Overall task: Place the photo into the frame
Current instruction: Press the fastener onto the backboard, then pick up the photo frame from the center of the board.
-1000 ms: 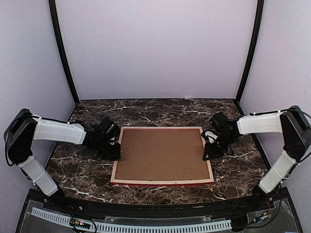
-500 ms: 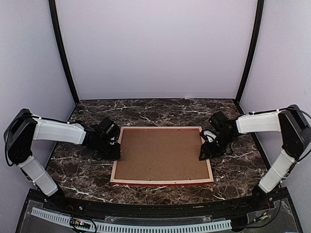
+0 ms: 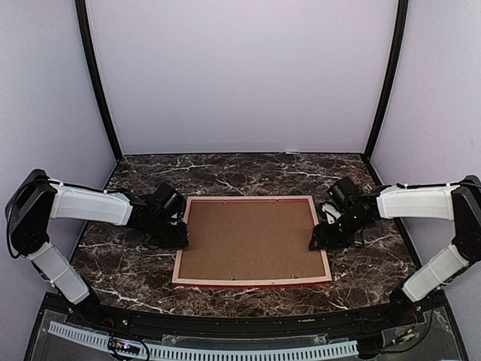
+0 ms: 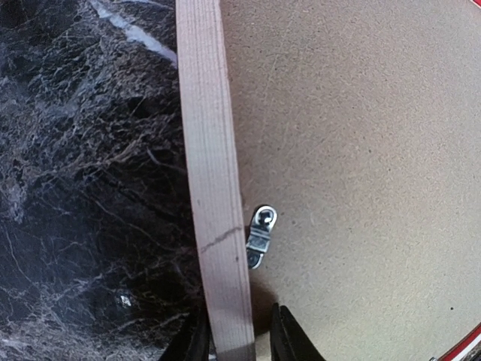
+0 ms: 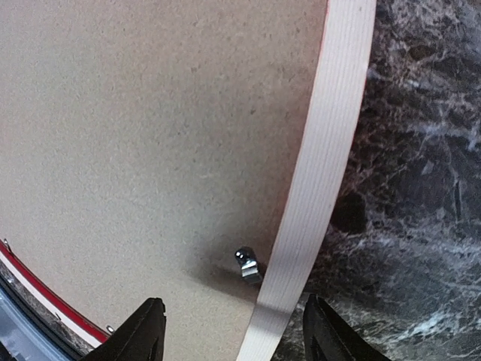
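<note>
Nearest me, the frame (image 3: 252, 282) lies face down at table centre. Its 6 o'clock rail shows pale wood with a red strip along the bottom edge. The brown backing board (image 3: 252, 239) fills it inside the rails.

At the frame's 9 o'clock, the left gripper (image 3: 180, 238) is down low over the marble table (image 3: 248, 169). Its fingers are slightly open on either side of the left rail, one finger outside and one on the board side. A small metal clip (image 4: 260, 237) sits just beyond the fingertips, against the rail's inner edge.

Over at 3 o'clock, the right gripper (image 3: 319, 239) straddles the right rail with fingers spread wide, both clear of the wood. Another clip (image 5: 246, 263) lies between them, on the board beside the rail.

At 12 o'clock, the far rail shows a thin red line, with dark marble beyond it.
</note>
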Tool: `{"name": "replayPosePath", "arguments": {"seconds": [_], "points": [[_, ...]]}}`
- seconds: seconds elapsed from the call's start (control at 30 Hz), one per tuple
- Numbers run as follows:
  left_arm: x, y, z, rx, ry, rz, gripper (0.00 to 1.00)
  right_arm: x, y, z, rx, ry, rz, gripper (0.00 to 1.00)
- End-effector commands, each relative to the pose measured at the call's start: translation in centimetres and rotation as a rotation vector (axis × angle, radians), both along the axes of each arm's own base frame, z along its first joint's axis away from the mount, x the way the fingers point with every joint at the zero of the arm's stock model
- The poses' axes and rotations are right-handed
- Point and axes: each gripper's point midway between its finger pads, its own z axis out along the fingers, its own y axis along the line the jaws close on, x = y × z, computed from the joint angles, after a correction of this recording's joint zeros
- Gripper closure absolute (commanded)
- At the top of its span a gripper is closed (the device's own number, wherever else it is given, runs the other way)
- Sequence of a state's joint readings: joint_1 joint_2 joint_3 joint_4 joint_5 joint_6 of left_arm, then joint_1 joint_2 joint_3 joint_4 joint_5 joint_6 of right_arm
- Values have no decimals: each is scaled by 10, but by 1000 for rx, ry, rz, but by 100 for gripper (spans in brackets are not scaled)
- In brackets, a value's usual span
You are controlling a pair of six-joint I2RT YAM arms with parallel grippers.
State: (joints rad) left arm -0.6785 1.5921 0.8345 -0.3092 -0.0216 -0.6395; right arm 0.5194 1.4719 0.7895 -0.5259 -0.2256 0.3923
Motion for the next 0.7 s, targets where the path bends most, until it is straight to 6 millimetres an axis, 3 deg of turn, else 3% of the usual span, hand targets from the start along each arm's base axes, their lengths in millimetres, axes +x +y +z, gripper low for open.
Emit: {"name": "replayPosePath", "arguments": {"seconds": [0.0, 0.2, 0.5, 0.57, 0.67], "points": [[-8, -7, 7, -47, -2, -14, 70, -11, -5, -2, -35, -7, -67, 37], [-6, -3, 11, -39, -33, -6, 69, -28, -11, -14, -73, 5, -98, 42], [-2, -2, 15, -31, -61, -13, 67, -38, -20, -17, -83, 1, -134, 58], [0, -3, 18, -31, -68, -15, 66, -39, -21, -18, -86, -1, -135, 60], [4, -4, 26, -30, -96, -33, 55, -37, -21, -18, -95, -3, -129, 67]]}}
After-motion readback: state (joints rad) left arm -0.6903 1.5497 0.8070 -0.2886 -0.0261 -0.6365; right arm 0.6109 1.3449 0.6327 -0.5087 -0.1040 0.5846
